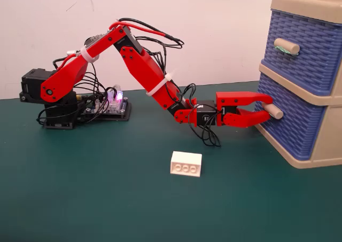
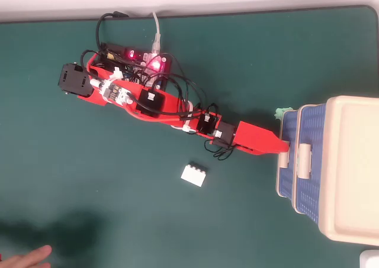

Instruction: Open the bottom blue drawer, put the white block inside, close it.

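Observation:
The bottom blue drawer (image 1: 288, 130) sits shut in the beige-framed cabinet (image 1: 320, 156) at the right of the fixed view. Its plain beige handle (image 1: 275, 112) sticks out to the left. My red gripper (image 1: 268, 108) reaches level to it, one jaw over the handle and one under, closed on it. The overhead view shows the gripper (image 2: 284, 148) at the same handle (image 2: 285, 160). The white block (image 1: 186, 163) lies on the green mat, studs facing the camera, in front of my forearm and apart from it. It also shows in the overhead view (image 2: 194, 174).
The upper blue drawer (image 1: 307, 49) has green tape on its handle (image 1: 286, 47). My arm's base and lit controller board (image 1: 109, 106) stand at the left. A person's hand (image 2: 29, 257) shows at the overhead view's bottom left corner. A white wall runs behind the table.

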Action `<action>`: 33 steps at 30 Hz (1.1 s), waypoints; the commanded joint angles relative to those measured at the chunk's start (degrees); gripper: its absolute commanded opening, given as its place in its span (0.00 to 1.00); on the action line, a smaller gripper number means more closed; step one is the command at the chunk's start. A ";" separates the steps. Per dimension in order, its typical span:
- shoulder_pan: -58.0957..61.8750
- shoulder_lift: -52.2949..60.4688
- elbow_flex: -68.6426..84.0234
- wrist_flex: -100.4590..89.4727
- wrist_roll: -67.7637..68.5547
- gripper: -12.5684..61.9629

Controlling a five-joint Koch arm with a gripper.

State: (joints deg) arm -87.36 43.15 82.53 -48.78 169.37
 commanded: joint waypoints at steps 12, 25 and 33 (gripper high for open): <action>1.05 3.96 -5.98 4.92 0.62 0.06; 4.13 30.15 37.97 -3.08 2.99 0.06; 4.31 37.35 49.22 -5.45 3.25 0.06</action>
State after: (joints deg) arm -82.97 76.55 131.92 -48.78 171.39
